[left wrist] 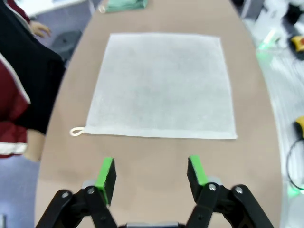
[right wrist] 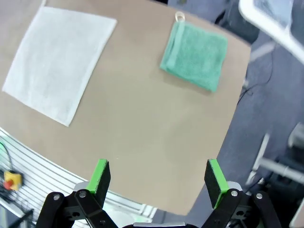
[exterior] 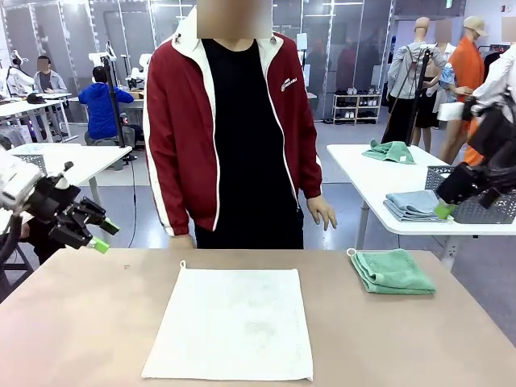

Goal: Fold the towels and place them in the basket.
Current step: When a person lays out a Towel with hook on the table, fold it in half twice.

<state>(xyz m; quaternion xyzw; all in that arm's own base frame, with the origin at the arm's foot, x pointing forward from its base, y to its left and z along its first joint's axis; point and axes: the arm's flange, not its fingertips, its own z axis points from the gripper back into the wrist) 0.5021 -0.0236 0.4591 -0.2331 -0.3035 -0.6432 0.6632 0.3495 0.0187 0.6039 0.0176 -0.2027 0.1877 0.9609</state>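
- Cream towel (exterior: 230, 322) lies spread flat on the middle of the counter (exterior: 81, 322). It should handle light and limp, so pinch a near corner.
- Green towel (exterior: 393, 271), seemingly folded, sits far right.
- Left tool (left wrist: 152, 171) and right tool (right wrist: 159, 178) hover wide, empty.

You see the left gripper (left wrist: 151, 164) as black linked fingers with round pivot pins, each tipped by a flat bright-green pad (left wrist: 105, 175). Its white arm (exterior: 16, 181) shows off the table's (exterior: 81, 322) left edge. The right gripper (right wrist: 159, 173) matches it, with black links and green pads. Beyond the table's far edge, the person (exterior: 242, 185) wears a dark red zip jacket (exterior: 173, 129) with white trim and a small white chest mark over a black top (exterior: 238, 97).
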